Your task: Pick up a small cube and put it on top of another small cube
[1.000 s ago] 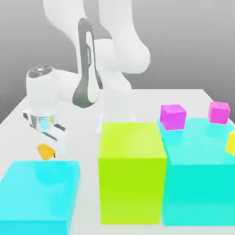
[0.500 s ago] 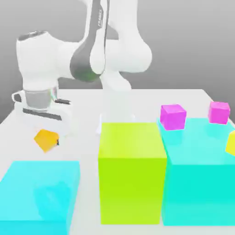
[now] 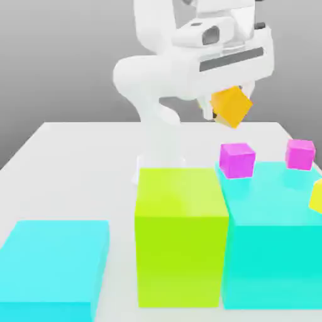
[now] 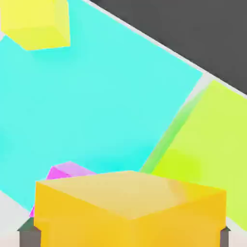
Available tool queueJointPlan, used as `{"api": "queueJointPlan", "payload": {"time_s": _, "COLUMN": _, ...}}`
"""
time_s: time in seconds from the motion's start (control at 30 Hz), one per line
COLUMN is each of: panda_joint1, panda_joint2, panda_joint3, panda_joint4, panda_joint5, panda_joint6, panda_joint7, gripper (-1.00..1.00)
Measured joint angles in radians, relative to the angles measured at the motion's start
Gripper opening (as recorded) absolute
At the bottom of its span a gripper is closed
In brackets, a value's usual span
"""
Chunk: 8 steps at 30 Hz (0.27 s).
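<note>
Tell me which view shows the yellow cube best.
The hand view: the yellow cube appears almost whole there, top and side faces visible, sitting on the big cyan block. In the exterior view the yellow cube is cut off by the picture's right edge, so just a sliver shows.

Yellow cube (image 3: 316,196) cut by exterior view's right edge; orange cube (image 4: 129,208) hides tool fingers.

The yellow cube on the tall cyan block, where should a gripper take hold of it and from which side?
Judging from the frames, come from straight above and pinch two opposite flat side faces of the yellow cube. It sits upright on the tall cyan block with open space around it. The gripper is shut on the orange cube, so that must go first.
</note>
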Motion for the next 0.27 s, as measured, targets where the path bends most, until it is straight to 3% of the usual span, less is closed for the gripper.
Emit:
{"api": "queueJointPlan", "payload": {"time_s": 0.13, "panda_joint1": 0.020, "panda_joint2": 0.034, "panda_joint3": 0.038, "panda_joint4": -0.101, "panda_joint5": 0.006, "panda_joint6": 0.128, "panda_joint7": -0.017, "gripper": -1.00}}
{"api": "queueJointPlan", "payload": {"time_s": 0.17, "panda_joint1": 0.021, "panda_joint2": 0.043, "panda_joint3": 0.042, "panda_joint4": -0.119, "panda_joint5": 0.010, "panda_joint6": 0.154, "panda_joint7": -0.019, "gripper": 1.00}}
{"api": "queueJointPlan", "payload": {"time_s": 0.27, "panda_joint1": 0.021, "panda_joint2": 0.043, "panda_joint3": 0.042, "panda_joint4": -0.119, "panda_joint5": 0.010, "panda_joint6": 0.154, "panda_joint7": -0.019, "gripper": 1.00}}
